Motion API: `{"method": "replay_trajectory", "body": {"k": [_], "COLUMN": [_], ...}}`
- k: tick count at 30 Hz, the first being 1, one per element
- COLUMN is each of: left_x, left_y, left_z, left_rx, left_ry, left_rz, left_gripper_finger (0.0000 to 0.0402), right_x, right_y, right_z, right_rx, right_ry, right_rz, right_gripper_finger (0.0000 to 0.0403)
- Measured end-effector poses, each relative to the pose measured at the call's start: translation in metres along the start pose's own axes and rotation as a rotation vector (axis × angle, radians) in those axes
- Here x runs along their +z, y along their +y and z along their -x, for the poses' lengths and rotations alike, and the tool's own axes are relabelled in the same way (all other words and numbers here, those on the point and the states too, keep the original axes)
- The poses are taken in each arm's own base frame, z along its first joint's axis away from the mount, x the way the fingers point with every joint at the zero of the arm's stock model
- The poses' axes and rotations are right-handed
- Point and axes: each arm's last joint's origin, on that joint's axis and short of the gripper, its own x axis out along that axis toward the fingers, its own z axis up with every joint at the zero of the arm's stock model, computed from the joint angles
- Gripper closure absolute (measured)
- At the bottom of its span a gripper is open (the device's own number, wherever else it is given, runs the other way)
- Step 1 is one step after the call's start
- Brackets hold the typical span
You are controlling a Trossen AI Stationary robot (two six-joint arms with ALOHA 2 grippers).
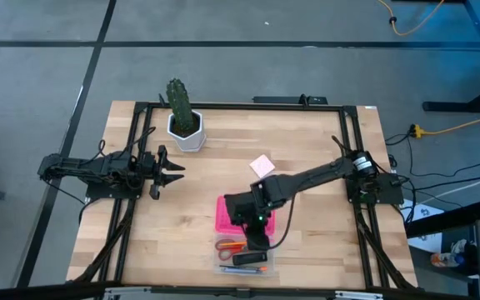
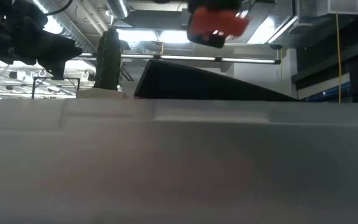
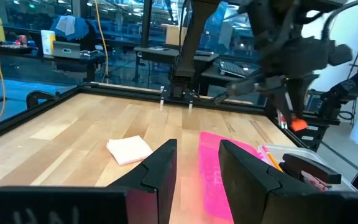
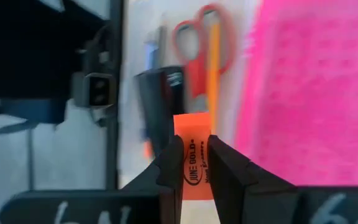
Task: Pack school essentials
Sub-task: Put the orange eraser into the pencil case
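Held piece: a small red-orange rectangular eraser with dark printed lettering (image 4: 192, 158) sits clamped between the two dark fingers of the right claw (image 4: 195, 163), suspended over the box; in the left wrist view it shows as an orange bit (image 3: 298, 124) under that claw.
Box contents: a clear plastic box (image 1: 222, 265) at the front edge of the tabletop holds red-handled scissors (image 1: 228, 245), a thin orange pencil (image 4: 213, 74), a black oblong block (image 4: 160, 102) and a blue pen (image 4: 150, 53), lying side by side lengthwise.
Lid: a bright pink dotted lid (image 1: 225, 215) lies flat on the tabletop, touching the far side of the box.
Notepad: a pale pink square notepad (image 1: 262, 165) rests on the bare wood, apart from the lid, farther toward the back.
Right arm: reaches diagonally from its base at the right edge to the box, its claw (image 1: 257, 235) pointing down over the contents.
Left arm: waits at the left side, its claw (image 1: 172, 171) released, fingers parted and holding nothing, raised off the wood.
Plant: a green cactus in a white faceted pot (image 1: 183, 121) stands near the back left corner, well apart from the box.
Surface: a light wooden tabletop (image 1: 315, 242) framed by black rails.
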Motion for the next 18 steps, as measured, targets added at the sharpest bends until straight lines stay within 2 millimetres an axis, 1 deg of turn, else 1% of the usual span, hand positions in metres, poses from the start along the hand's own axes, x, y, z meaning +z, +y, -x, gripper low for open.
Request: {"method": "replay_trajectory", "body": {"k": [2,6,9,12,18], "left_x": [0.0000,0.0000,0.0000,0.0000,0.0000], "left_y": [0.0000,0.0000,0.0000,0.0000,0.0000], "left_z": [0.0000,0.0000,0.0000,0.0000,0.0000], "left_rx": [0.000,0.000,0.000,0.000,0.000], "left_ry": [0.000,0.000,0.000,0.000,0.000], "left_rz": [0.000,0.000,0.000,0.000,0.000], "left_gripper_finger": [0.0288,0.0288,0.0288,0.0288,0.0288], "right_x": [-0.0016,-0.0031,-0.0040,-0.0043,-0.0046], "right_y": [0.0054,0.0091,0.0114,0.0122,0.0129], "right_z": [-0.0020,-0.0036,-0.0046,-0.0048,-0.0052], "right_rx": [0.024,0.027,0.026,0.030,0.027], "right_ry": [0.010,0.016,0.019,0.020,0.019], "right_rz": [-0.039,-0.117,-0.111,-0.109,-0.076], "right_gripper_finger": [0.0341,0.0340,0.0334,0.0316,0.0267]}}
